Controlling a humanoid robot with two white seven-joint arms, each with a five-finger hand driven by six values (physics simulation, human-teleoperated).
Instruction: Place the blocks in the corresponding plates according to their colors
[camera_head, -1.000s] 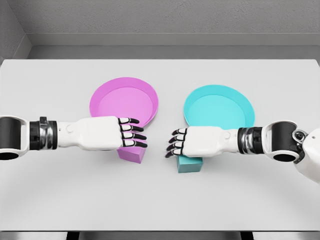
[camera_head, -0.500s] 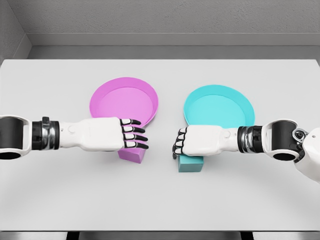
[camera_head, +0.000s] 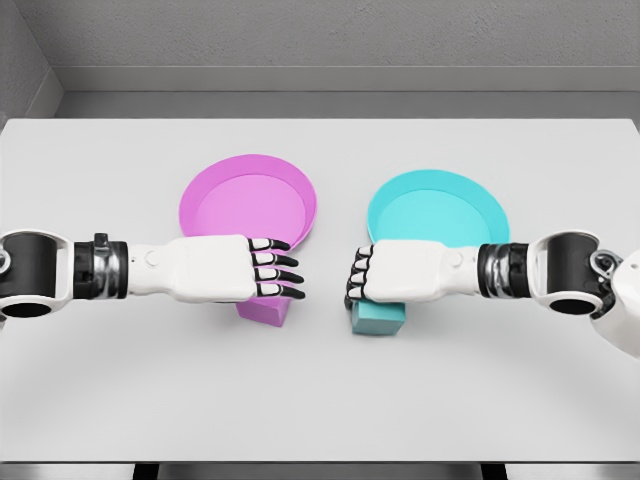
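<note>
Single view: head camera, mounted above the near edge of the table, facing forward and steeply down. Moderately close range; the tabletop fills most of the picture, its far edge meeting a grey wall along the top. Left hand enters from the left border, right hand from the right, fingertips facing each other near centre. Beyond each hand lies a plate. No second view, so no shared region.

White table before grey, seemingly concrete walls.
</note>
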